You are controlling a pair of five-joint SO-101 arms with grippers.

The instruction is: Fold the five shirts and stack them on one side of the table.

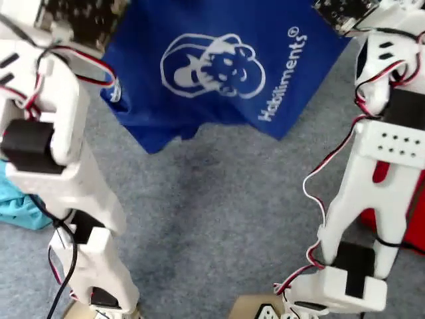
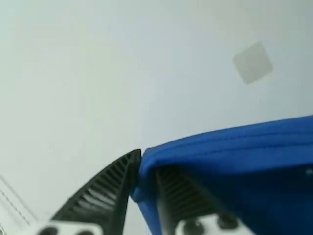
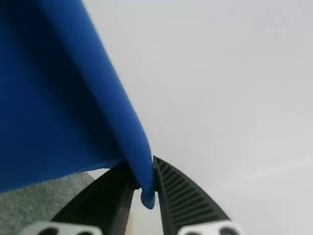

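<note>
The blue shirt (image 1: 219, 109) is held up over the table (image 1: 219, 219), one edge pinched in the left claw (image 2: 140, 169) and another in the right claw (image 3: 145, 180), evidently to spread it for folding.

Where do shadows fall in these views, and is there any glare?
High view: faint shadow on the table under the blue shirt hem, no glare. Left wrist view: shirt shaded beside the jaws. Right wrist view: shirt's inner face darkest, background evenly bright.

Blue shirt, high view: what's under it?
Beyond the lower edge of the blue shirt, the grey table shows; anything beneath the spread cloth itself is covered. The left gripper and right gripper each have jaws shut on its edge.
</note>
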